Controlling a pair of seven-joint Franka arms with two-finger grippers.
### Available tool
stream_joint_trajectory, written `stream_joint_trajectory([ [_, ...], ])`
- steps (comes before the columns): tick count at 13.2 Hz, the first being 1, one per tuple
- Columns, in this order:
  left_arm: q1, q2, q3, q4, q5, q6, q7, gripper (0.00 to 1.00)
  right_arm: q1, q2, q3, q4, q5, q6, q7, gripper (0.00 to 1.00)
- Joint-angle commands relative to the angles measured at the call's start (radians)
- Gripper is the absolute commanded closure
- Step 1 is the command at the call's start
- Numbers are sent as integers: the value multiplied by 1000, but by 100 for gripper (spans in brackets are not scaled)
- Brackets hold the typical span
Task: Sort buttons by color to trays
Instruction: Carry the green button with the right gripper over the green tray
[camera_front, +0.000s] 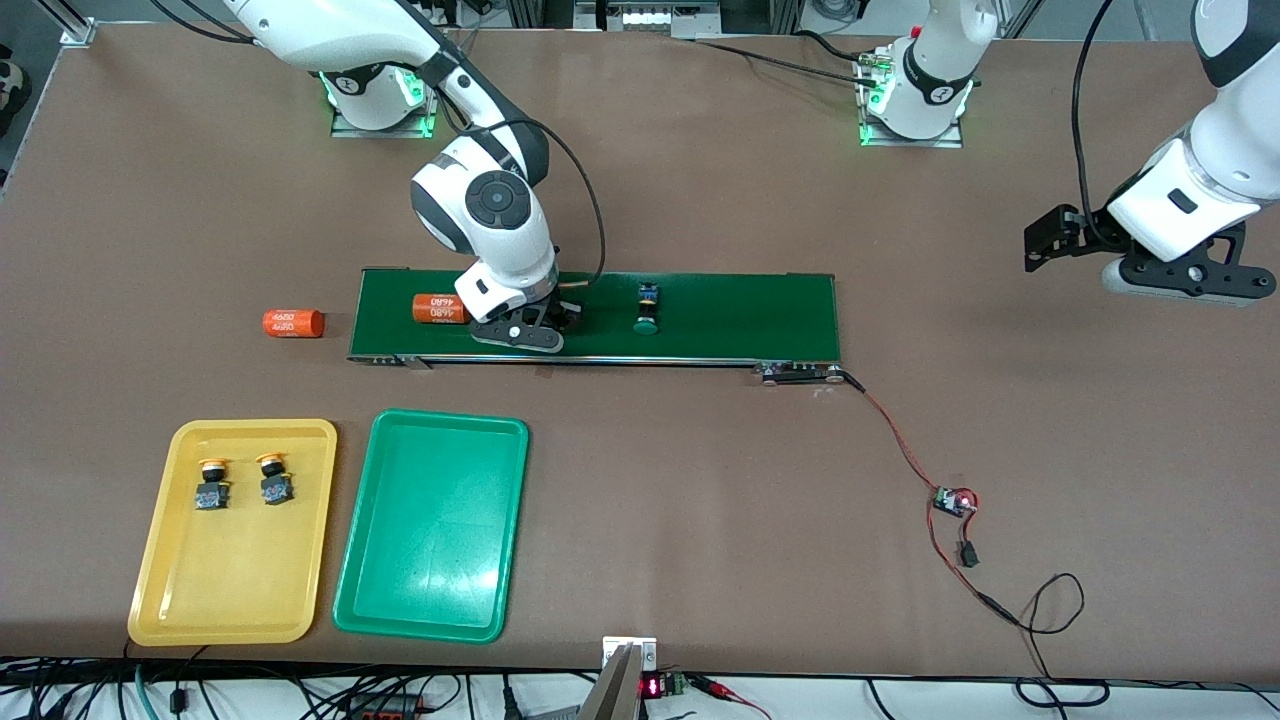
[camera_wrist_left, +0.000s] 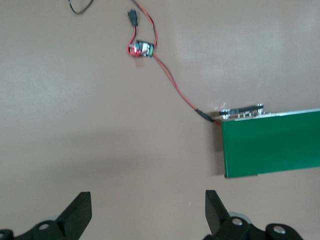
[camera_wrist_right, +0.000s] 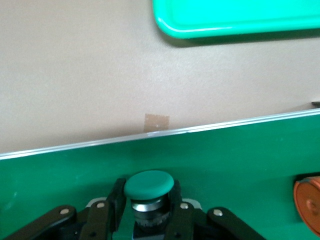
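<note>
While the right gripper (camera_wrist_right: 150, 220) sat on the conveyor belt (camera_front: 740, 310) with its fingers clamped on a green button (camera_wrist_right: 149, 186), lifting straight up looked wisest; the left gripper (camera_wrist_left: 145, 215) waited apart, fingers spread.

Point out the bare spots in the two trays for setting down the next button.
The green tray holds nothing. In the yellow tray, the half nearer the front camera is bare; two yellow-capped buttons crowd the end nearest the conveyor belt.
</note>
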Motion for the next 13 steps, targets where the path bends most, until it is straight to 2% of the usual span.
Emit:
stream_joint_trajectory([
  [1,-1,19,-1,46,22,3,-3,0,5,-23,-15,113,-6,-145,-70,100],
  [3,-1,25,-1,51,24,6,-5,0,4,-23,-57,216,-3,-221,-157,100],
  [6,-5,51,-9,95,64,15,-3,0,-27,2,-146,319,21,-221,-390,100],
  [8,-5,51,-12,99,62,15,-5,0,-47,62,-192,402,29,-209,-526,100],
  [10,1,50,-9,97,62,5,-6,0,-54,122,-220,471,27,-169,-591,100],
  [13,-1,65,-6,128,62,3,-2,0,-70,191,-235,479,26,-20,-661,100],
])
